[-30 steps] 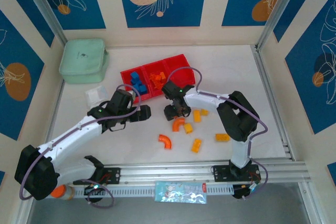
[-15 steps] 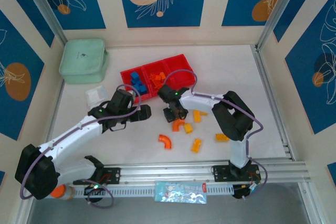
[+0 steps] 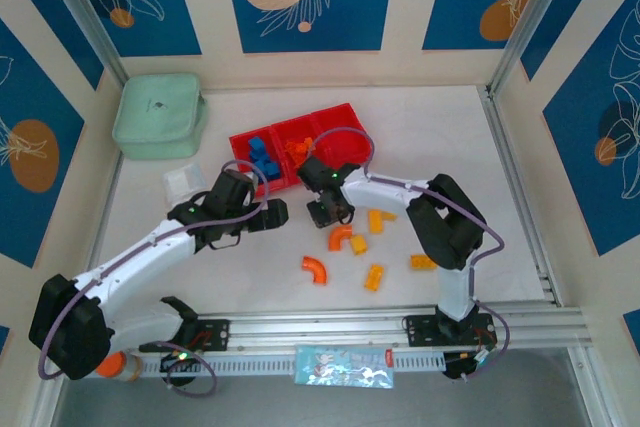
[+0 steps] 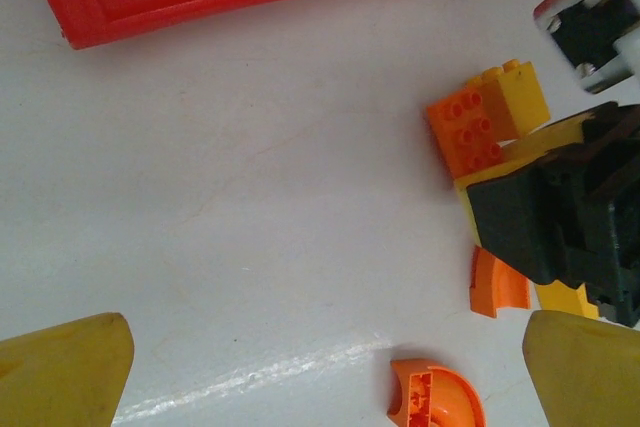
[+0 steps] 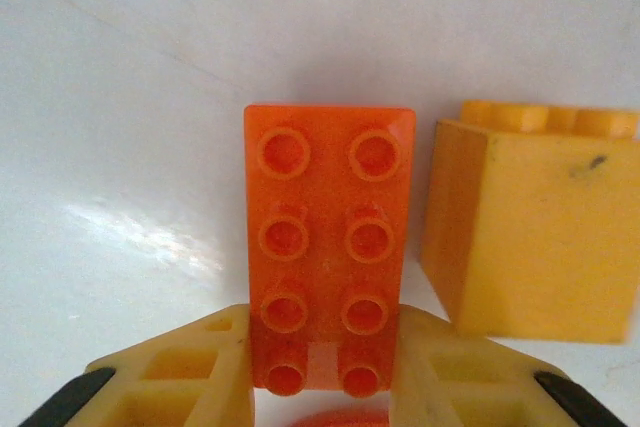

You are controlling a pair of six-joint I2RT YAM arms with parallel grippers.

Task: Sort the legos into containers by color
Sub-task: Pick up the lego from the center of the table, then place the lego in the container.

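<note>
My right gripper (image 5: 325, 352) is shut on an orange eight-stud lego (image 5: 328, 227) that lies on the white table, with a finger pressed against each long side. A yellow lego (image 5: 530, 237) stands just right of it. From above, the right gripper (image 3: 328, 212) is just in front of the red containers (image 3: 300, 119). Blue legos (image 3: 260, 155) lie in the left compartment and orange ones (image 3: 297, 150) in the middle one. My left gripper (image 3: 272, 215) hangs open to the left over bare table. Its wrist view shows the gripped orange lego (image 4: 468, 132) and an orange arch (image 4: 435, 397).
Loose on the table are two orange arches (image 3: 340, 237) (image 3: 315, 268) and yellow bricks (image 3: 375, 219) (image 3: 374, 277) (image 3: 422, 262). A mint green pouch (image 3: 158, 115) sits at the back left, a small clear box (image 3: 183, 185) in front of it. The metal rail (image 3: 400, 327) runs along the near edge.
My right gripper has shifted a little left toward the tray and closed its fingers onto the orange lego. The left arm has stayed still and open.
</note>
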